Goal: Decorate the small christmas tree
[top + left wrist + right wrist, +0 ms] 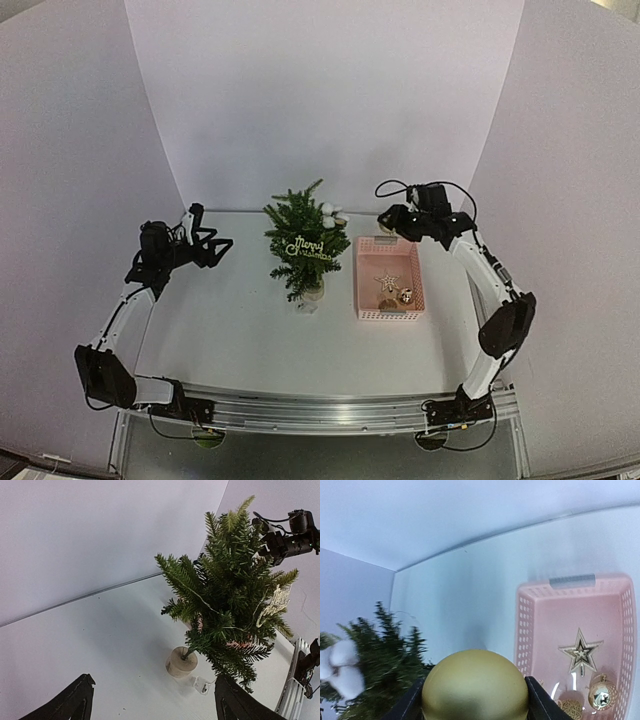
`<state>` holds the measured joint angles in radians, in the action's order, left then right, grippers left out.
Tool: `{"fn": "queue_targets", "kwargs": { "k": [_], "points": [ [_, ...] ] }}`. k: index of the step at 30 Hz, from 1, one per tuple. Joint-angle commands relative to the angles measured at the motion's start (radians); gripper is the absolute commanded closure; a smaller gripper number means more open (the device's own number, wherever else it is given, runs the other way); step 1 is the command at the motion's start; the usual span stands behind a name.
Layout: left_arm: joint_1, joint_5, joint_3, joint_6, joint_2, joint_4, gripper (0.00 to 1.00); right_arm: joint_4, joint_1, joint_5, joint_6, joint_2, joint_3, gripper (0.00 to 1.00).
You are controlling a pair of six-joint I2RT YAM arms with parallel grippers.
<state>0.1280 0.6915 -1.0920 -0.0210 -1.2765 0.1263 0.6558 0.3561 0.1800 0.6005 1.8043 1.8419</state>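
The small christmas tree (303,240) stands mid-table on a pale round base (181,662). It carries a white "Merry Christmas" sign (308,249), white cotton balls (328,210) and a thin light wire. My right gripper (386,222) hovers between the tree top and the pink basket's far end, shut on a matte gold ball (475,682) that fills the gap between its fingers. My left gripper (212,231) hangs left of the tree, open and empty; in its wrist view the black fingertips (76,700) stand wide apart with the tree's base ahead.
The pink basket (362,285) sits right of the tree and holds a gold star (580,651), a shiny gold bauble (601,694) and a woven ball (570,707). A small clear battery box (202,685) lies by the tree's base. White walls enclose the table.
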Motion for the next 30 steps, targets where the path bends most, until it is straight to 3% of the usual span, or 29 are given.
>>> {"fn": "queue_targets", "kwargs": {
  "k": [1, 10, 19, 30],
  "points": [
    [0.001, 0.086, -0.060, 0.019, 0.048, -0.075, 0.17, -0.045, 0.054, 0.013, -0.087, -0.104, 0.074, 0.47],
    [0.010, 0.237, -0.073, 0.000, 0.071, -0.156, 0.18, -0.212, 0.188, 0.217, -0.090, -0.163, 0.083, 0.47],
    [0.196, 0.268, -0.258, 0.180, -0.009, -0.006, 0.19, -0.459, 0.262, 0.279, -0.033, -0.167, 0.095, 0.47],
    [0.363, 0.307, -0.491, 0.138, -0.210, -0.122, 0.25, -0.716, 0.369, 0.348, 0.058, -0.031, 0.179, 0.48]
  ]
}}
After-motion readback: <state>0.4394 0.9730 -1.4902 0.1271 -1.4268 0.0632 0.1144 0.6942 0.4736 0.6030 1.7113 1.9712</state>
